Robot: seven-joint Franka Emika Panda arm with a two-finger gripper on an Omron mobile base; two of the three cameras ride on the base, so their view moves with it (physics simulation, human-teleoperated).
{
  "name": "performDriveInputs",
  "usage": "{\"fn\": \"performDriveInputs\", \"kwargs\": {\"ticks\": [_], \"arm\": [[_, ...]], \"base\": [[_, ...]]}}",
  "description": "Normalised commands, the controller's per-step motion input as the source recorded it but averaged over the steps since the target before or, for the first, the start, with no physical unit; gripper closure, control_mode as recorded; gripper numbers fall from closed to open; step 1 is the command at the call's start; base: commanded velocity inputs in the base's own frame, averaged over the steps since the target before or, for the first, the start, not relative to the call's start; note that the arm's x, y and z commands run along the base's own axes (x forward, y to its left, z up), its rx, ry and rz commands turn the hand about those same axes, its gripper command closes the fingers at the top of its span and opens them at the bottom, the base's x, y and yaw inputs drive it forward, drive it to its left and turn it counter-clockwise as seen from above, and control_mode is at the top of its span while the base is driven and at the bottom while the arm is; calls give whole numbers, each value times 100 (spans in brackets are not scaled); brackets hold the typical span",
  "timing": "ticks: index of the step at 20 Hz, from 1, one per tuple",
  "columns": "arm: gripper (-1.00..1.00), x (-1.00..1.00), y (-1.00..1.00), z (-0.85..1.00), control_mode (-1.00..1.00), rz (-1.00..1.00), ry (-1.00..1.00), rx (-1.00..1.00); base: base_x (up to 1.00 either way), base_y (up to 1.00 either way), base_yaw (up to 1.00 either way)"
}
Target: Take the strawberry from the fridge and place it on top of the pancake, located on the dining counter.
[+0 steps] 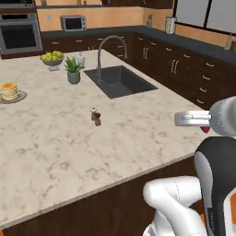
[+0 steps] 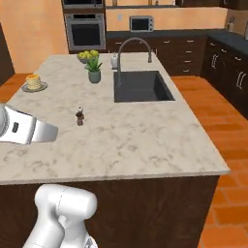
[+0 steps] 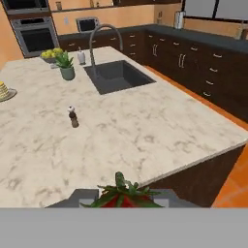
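Scanning left to right across the beige surface (image 3: 126, 131): pancake (image 1: 9, 91) on its plate at the far left edge, a small pepper mill (image 1: 96, 116) mid-surface, potted plant (image 1: 73, 70), then sink (image 1: 120, 80). Strawberry (image 3: 125, 197) sits between my jaws, seemingly gripped, off the near edge, well apart from the pancake.

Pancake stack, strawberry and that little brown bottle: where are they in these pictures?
pancake (image 1: 8, 91), left base view, side of the stack.
strawberry (image 3: 124, 199), hand view, red body under its green leaves.
little brown bottle (image 2: 80, 116), right base view, its body.
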Motion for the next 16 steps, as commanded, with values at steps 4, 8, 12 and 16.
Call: {"fn": "performDriveInputs", "kwargs": {"ticks": [4,8,12,16], "arm": [[100,0,0,0,100,0,0,0],[100,0,0,0,100,0,0,0],[100,0,0,0,100,0,0,0],[100,0,0,0,100,0,0,0]], "base": [[-3,74,46],[-18,100,39],[-39,100,44],[-2,100,31]]}}
